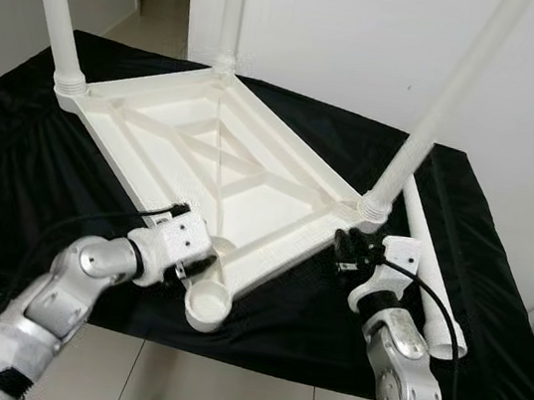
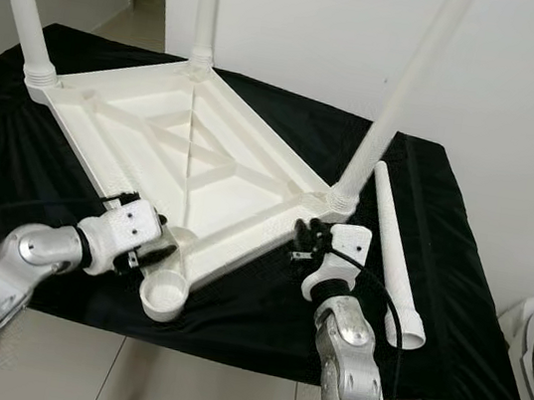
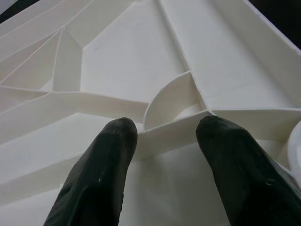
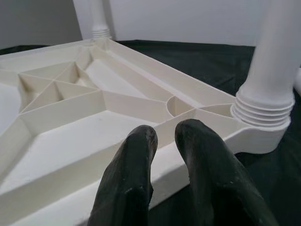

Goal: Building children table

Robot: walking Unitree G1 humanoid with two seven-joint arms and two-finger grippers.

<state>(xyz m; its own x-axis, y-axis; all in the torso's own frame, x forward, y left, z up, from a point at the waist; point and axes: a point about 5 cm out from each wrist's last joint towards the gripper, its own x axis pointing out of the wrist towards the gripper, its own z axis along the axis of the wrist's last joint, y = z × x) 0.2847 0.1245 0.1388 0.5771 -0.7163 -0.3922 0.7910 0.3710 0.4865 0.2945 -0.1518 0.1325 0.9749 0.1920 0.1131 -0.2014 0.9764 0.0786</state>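
At the near edge of the upturned tabletop, the left gripper sits with its two black fingers apart, straddling a rib of the underside just beside the empty corner socket. From where I stand the pads look to be around the rib rather than squeezing it; I can't tell if they press on it. Round at about three o'clock from that socket, the right gripper has its fingers nearly together at the tabletop's rim, close by the screwed-in leg at that corner. Whether they pinch the rim or only rest against it is unclear.

Moving outward, the white tabletop lies upside down on a black cloth covering a work surface. Three legs stand up from its corners: the one near the right gripper, one at ten o'clock, and one at twelve o'clock. The fourth leg lies loose on the cloth, off at three o'clock from the tabletop, just beyond the right arm.

I'd judge the build three-quarters done, with both grippers shifting the top round. The next move seems to call for the right gripper to let go, reach for the loose leg, bring its threaded end over the empty near socket and twist it in while the left holds the top still.
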